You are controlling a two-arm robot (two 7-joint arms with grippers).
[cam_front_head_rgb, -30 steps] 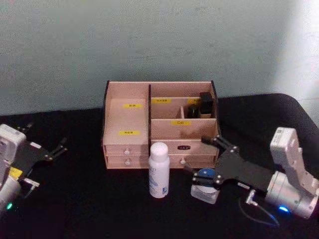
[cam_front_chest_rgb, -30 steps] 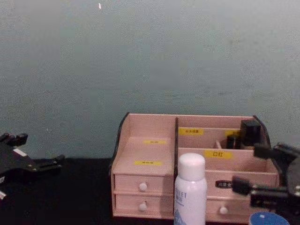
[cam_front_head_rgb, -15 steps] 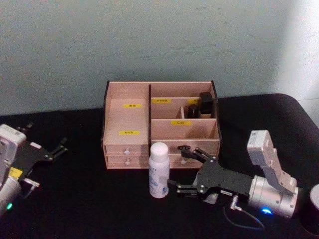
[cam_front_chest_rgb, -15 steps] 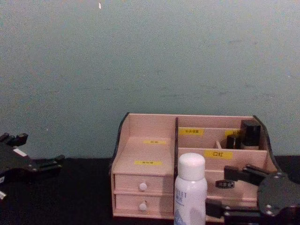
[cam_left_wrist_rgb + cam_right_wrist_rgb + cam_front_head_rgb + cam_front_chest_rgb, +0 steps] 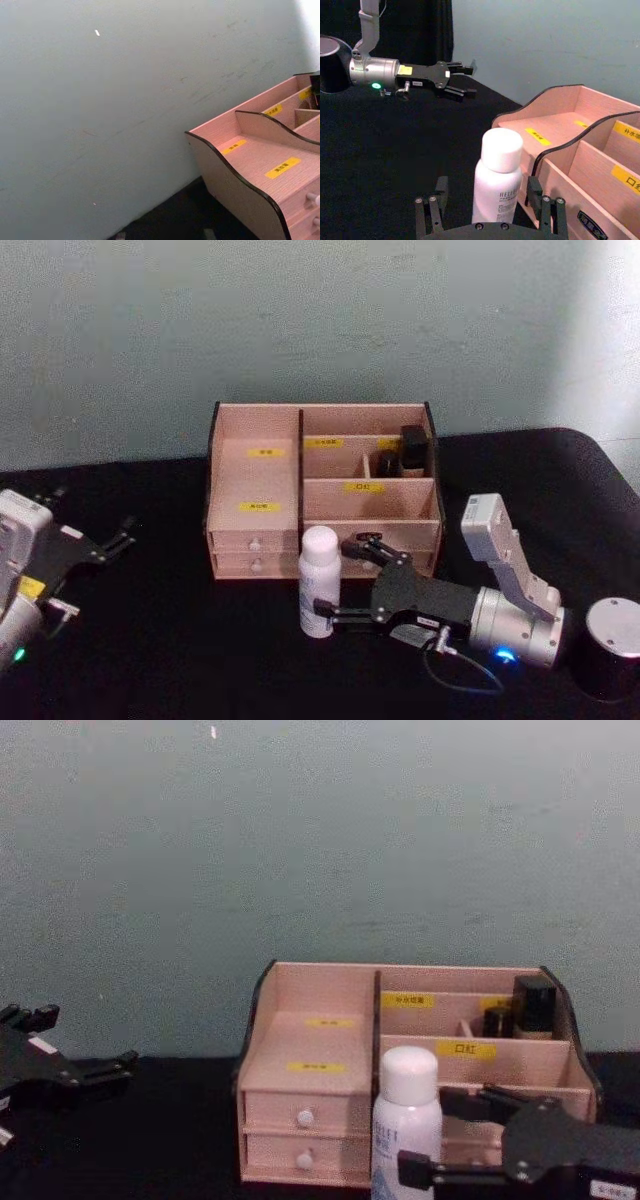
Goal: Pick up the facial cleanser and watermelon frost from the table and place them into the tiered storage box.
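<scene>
The right pincer [image 5: 340, 578] lies low over the table [image 5: 170, 650], its arm coming from the right edge. It is spread wide and holds nothing. The facial cleanser [image 5: 319, 580] stands upright between the two fingers, its long axis vertical, with a small gap on each side, so I judge that only the closing is missing. The bottle is near the table's middle, just in front of the drawers of the tiered storage box [image 5: 258, 480]. The left pincer [image 5: 469, 78], also spread, is parked near the left edge.
</scene>
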